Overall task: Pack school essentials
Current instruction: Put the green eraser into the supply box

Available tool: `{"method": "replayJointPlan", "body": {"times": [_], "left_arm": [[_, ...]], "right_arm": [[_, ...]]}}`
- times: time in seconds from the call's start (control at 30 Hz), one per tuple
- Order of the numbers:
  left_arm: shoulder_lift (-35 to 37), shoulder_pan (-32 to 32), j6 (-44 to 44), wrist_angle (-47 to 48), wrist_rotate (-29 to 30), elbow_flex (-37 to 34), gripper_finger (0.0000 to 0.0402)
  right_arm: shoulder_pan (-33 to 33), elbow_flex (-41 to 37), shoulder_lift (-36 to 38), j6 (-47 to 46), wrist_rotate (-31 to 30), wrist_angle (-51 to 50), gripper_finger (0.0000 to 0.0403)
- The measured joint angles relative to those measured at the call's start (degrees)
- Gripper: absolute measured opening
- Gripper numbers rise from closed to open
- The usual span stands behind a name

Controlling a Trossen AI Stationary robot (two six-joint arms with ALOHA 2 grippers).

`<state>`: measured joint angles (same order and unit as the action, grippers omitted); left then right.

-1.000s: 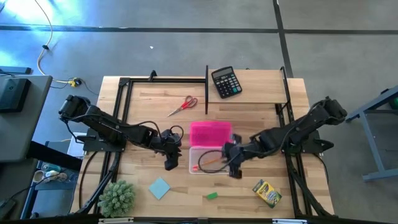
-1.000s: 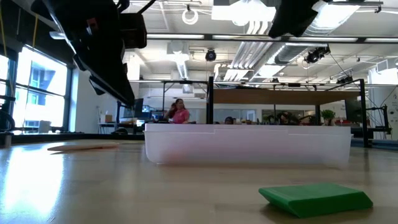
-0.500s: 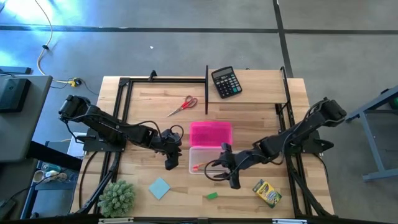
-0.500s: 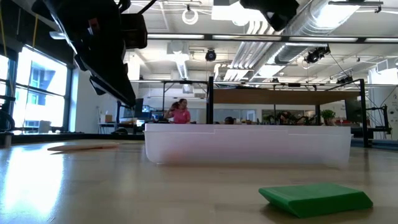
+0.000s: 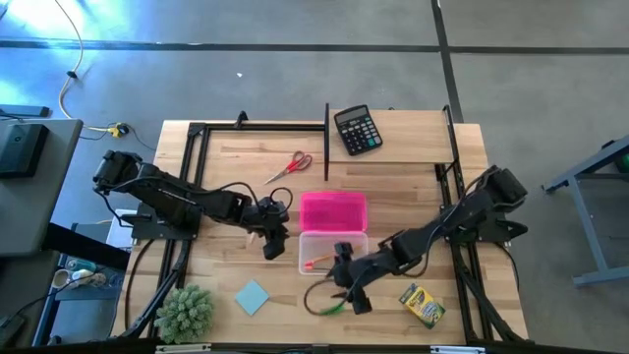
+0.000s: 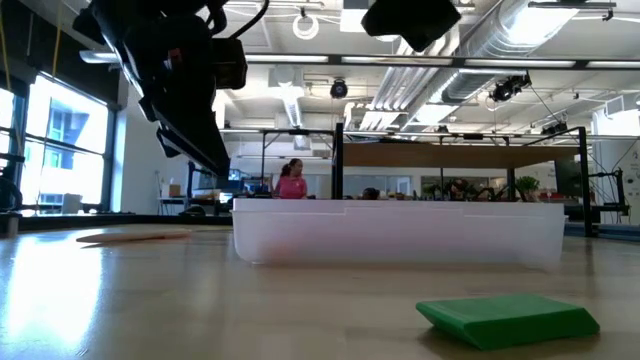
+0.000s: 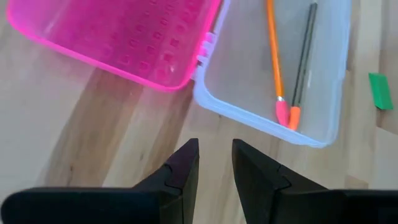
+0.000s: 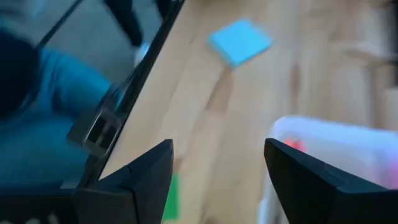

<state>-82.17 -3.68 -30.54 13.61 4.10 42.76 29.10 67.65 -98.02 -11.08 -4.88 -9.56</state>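
Right claw hangs empty with fingers spread over the green eraser at the counter's six o'clock, presumably lining up a pick. Beyond, the clear box holds the orange pencil; at its nine o'clock, left claw waits narrowly parted, empty.

the tabletop is pale, smooth wood planking. the case is clear glossy plastic, its lid translucent pink plastic.

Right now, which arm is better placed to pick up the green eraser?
The right. Its gripper hangs open and empty almost above the eraser; the left gripper waits beside the clear box, farther off.
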Motion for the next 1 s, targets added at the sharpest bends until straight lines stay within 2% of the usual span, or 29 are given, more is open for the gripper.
{"method": "replayJointPlan", "body": {"times": [0.47, 1.0], "left_arm": [[0.0, 0.3, -0.6, -0.2, 0.0, 0.0, 0.0086], [0.0, 0.3, -0.9, -0.2, 0.0, 0.0, 0.0086]], "right_arm": [[4.1, 0.6, -10.1, 0.7, 1.1, 2.9, 0.0243], [5.5, 0.6, -17.5, -3.1, 1.9, 5.9, 0.0243]]}}
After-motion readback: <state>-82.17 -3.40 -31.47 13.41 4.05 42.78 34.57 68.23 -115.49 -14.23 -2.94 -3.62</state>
